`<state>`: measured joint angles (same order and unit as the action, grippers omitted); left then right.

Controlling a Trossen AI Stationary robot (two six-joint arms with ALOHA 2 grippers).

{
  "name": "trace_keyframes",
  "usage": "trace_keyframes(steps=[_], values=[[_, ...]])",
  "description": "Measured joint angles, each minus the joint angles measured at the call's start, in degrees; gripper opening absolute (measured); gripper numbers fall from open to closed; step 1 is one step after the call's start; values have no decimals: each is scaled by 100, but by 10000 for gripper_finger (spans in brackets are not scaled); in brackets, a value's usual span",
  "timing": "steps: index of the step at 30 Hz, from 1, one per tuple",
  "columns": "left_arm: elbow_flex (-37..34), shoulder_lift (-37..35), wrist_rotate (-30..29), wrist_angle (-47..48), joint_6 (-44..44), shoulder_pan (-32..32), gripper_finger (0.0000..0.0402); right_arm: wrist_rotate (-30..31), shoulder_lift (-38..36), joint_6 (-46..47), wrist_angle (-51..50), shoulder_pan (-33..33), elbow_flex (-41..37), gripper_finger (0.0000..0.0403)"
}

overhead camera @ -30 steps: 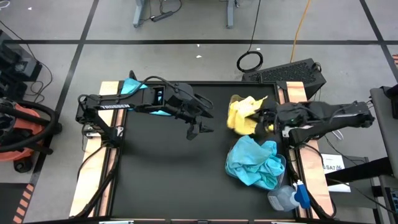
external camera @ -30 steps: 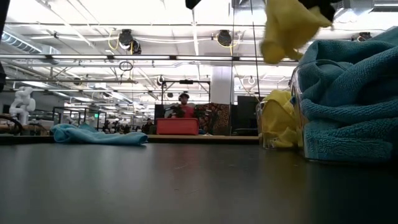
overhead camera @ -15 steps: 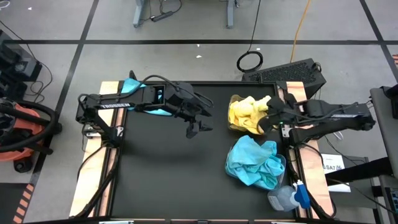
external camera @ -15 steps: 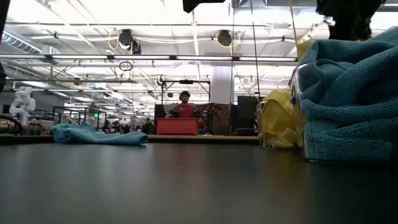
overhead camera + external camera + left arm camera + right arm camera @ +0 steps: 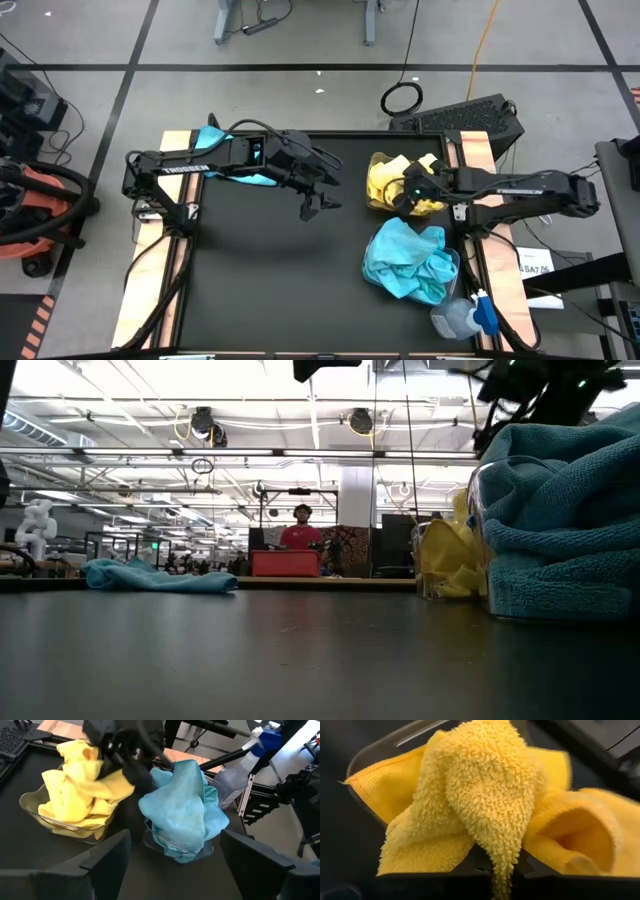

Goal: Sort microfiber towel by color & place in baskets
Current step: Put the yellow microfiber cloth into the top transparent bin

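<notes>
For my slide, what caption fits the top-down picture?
Right gripper presses a yellow towel into its basket.

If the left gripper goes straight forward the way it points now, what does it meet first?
Most likely the basket of teal towels: the left wrist view looks straight at it, with the basket of yellow towels off to the left. The left gripper hangs open; depth is unclear.
</notes>
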<state>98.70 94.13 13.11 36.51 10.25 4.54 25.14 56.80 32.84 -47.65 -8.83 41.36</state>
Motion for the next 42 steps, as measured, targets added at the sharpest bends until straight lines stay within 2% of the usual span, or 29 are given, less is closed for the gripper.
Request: trace_keyframes(steps=[8, 19, 25, 30, 42], values=[[0, 0, 1, 0, 141, -7, 313, -1030, 763, -231, 979, -619, -414, 3], [0, 0, 1, 0, 145, -7, 312, -1918, 1623, -466, 1409, -1033, -404, 4], [0, -2, 1, 3, 137, -7, 312, -2272, 1661, -524, 1416, -1081, -413, 12], [0, -2, 1, 7, 93, -2, 312, -2423, 1333, -523, 1230, -1076, -315, 49], [0, -2, 4, 9, -63, 133, 312, -2579, 441, -586, 449, -1067, 520, 196]])
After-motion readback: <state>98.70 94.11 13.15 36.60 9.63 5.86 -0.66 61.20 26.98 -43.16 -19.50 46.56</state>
